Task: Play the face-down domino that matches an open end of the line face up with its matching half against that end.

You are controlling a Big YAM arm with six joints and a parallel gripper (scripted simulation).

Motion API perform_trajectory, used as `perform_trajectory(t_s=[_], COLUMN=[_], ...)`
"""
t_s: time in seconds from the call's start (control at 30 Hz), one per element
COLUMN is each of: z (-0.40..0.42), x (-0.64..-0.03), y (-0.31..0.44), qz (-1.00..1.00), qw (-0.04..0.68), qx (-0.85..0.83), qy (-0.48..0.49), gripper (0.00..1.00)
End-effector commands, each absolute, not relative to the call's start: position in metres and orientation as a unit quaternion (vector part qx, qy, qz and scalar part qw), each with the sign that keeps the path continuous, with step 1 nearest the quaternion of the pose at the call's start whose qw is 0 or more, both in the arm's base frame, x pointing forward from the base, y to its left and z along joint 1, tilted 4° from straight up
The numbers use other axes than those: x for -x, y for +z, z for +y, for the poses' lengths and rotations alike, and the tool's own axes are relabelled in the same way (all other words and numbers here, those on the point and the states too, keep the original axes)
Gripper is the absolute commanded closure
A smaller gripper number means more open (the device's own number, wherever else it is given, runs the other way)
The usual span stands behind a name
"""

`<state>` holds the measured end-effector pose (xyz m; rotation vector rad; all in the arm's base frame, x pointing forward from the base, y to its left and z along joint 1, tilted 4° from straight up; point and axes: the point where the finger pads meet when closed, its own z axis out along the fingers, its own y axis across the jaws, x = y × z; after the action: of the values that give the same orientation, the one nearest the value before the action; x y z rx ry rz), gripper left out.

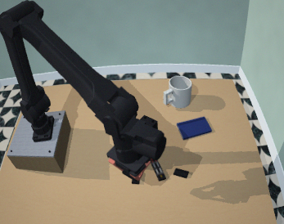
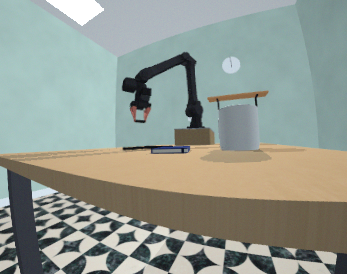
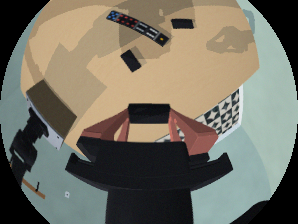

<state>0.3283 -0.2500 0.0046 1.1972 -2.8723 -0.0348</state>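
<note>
My gripper is shut on a black domino, held high above the table, its long side spanning the fingers; no pips show on it. The face-up line lies on the table. One end has blue pips; the other has a single yellow pip. A face-down domino lies to one side of the line, near its yellow end. Another face-down domino lies on the other side; in the top view the gripper mostly hides it.
A blue book lies beyond the line. A white mug stands further back. The arm's base block stands at the left in the top view.
</note>
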Motion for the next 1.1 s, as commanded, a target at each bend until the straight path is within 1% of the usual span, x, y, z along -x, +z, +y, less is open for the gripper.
perform_trajectory(t_s=[0.0, 0.3, 0.57, 0.87, 1.07], z=[-0.255, -0.28, -0.279, -0.302, -0.302], x=[-0.339, -0.406, -0.406, -0.472, -0.472], y=[0.008, 0.003, -0.002, -0.009, -0.009], qz=[-0.928, -0.987, -0.985, -0.998, -0.998], qw=[0.011, 0.024, 0.021, 0.031, 0.031], qx=[-0.373, -0.157, -0.172, 0.061, 0.061], qy=[-0.004, 0.0, -0.001, -0.002, -0.002], gripper=[0.51, 0.51, 0.51, 0.51, 0.51])
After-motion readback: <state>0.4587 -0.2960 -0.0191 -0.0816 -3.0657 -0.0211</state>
